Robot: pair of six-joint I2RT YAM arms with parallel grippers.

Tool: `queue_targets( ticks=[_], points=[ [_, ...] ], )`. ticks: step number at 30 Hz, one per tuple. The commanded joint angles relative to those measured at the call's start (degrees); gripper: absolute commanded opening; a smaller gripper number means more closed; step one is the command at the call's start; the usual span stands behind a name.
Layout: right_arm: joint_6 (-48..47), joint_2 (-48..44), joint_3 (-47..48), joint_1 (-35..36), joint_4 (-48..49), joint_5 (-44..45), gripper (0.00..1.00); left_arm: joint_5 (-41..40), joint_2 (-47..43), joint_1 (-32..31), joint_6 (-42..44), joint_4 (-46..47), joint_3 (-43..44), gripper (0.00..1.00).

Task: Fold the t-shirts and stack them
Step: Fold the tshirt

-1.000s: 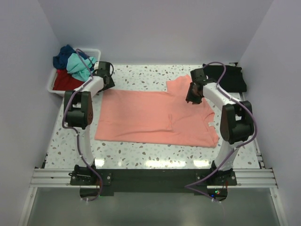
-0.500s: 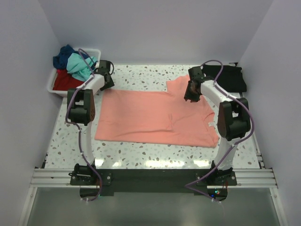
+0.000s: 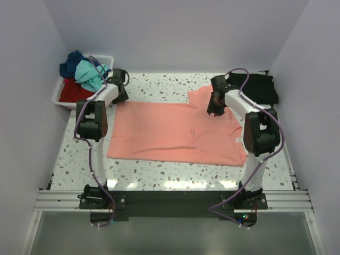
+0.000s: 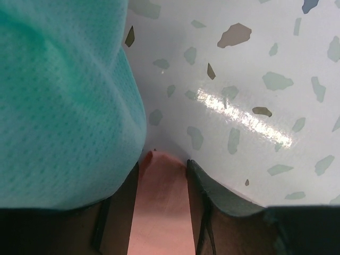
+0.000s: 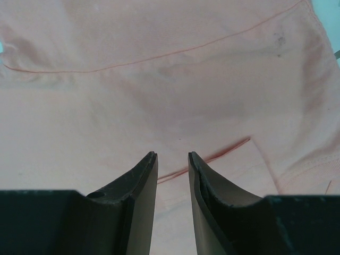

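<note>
five t-shirts in all. one salmon-pink t-shirt [image 3: 170, 130] lies spread flat in the middle of the frame, with one sleeve pointing to the upper right. a small white tag [image 3: 234, 139] sits near its right edge; the writing on it is too small to read. one black t-shirt [image 3: 260, 87] lies at the upper right, near the back corner of the table [image 3: 159, 85]. the other three are piled in one white bin [image 3: 57, 98] at the upper left: one teal t-shirt [image 3: 89, 73] on top, one navy t-shirt [image 3: 70, 62] behind it and one red t-shirt [image 3: 74, 91] in front.

there are two arms, and both reach away from their bases toward the back. the left gripper [image 3: 122, 97] points down at the upper left corner of the pink shirt, just beside the bin. in its wrist view its fingers [image 4: 204, 207] stand partly apart with the pink corner between them, and teal cloth fills the left of that view. i cannot tell whether the fingers pinch the corner or only stand over it.

the right gripper [image 3: 213, 110] points down over the upper right part of the pink shirt, below the sleeve. its fingers [image 5: 141, 191] have a narrow gap between them. the pink cloth lies flat under them and nothing is seen held.
</note>
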Motion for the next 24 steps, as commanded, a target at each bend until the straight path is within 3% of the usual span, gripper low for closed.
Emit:
queue_targets(
  ticks=[1, 3, 7, 16, 24],
  points=[
    [0.0, 0.7, 3.0, 0.3, -1.1, 1.6, 0.34, -3.1, 1.4, 2.6, -3.0, -4.1, -1.8, 0.45],
    [-0.2, 0.7, 3.1, 0.3, -1.4, 1.9, 0.33, -1.6, 1.7, 2.6, -3.0, -2.7, -2.1, 0.42],
    [-0.6, 0.7, 3.2, 0.3, -2.0, 2.2, 0.33, -1.5, 2.4, 2.6, -2.8, -3.4, -1.0, 0.26],
    [-0.9, 0.1, 2.8, 0.3, -2.0, 2.7, 0.33, -1.4, 0.9, 2.6, -2.2, -3.2, -1.9, 0.00],
    [-0.8, -1.1, 2.0, 0.2, -1.4, 4.1, 0.32, -0.1, -4.6, 0.8, 0.5, -0.2, -5.0, 0.00]
  ],
)
